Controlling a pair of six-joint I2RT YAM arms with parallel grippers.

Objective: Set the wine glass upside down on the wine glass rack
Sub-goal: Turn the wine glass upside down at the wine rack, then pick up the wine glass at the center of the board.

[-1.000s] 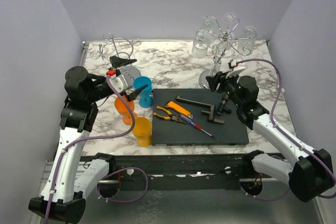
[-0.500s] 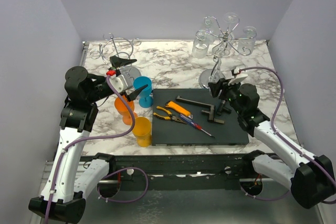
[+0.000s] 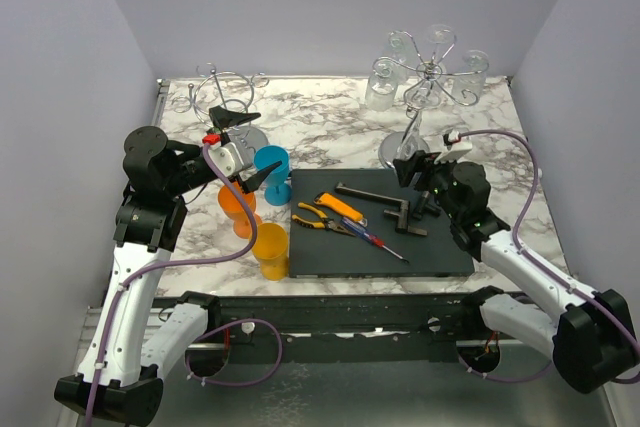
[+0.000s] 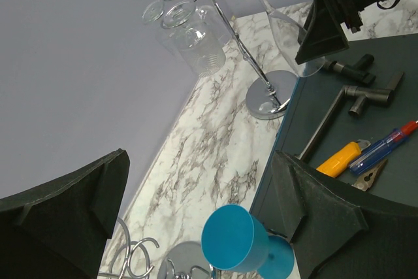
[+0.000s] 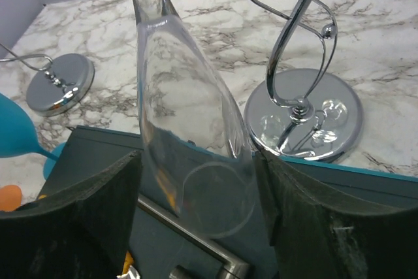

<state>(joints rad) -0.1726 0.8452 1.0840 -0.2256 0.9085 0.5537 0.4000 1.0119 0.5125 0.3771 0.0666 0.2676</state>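
Observation:
My right gripper is opening around the bowl of a clear wine glass, upside down with the stem pointing up. The glass hangs just in front of the chrome wine glass rack, near its round base. Several clear glasses hang from the rack's arms. This glass also shows in the left wrist view. My left gripper is open and empty, above a blue goblet.
A dark mat holds orange-handled pliers, a red and blue screwdriver and black metal tools. An orange cup and a yellow cup stand left of it. A smaller empty chrome rack stands back left.
My right gripper has shifted a little left and down with the glass, and the glass now stands more upright by the rack's base. The left arm has not moved.

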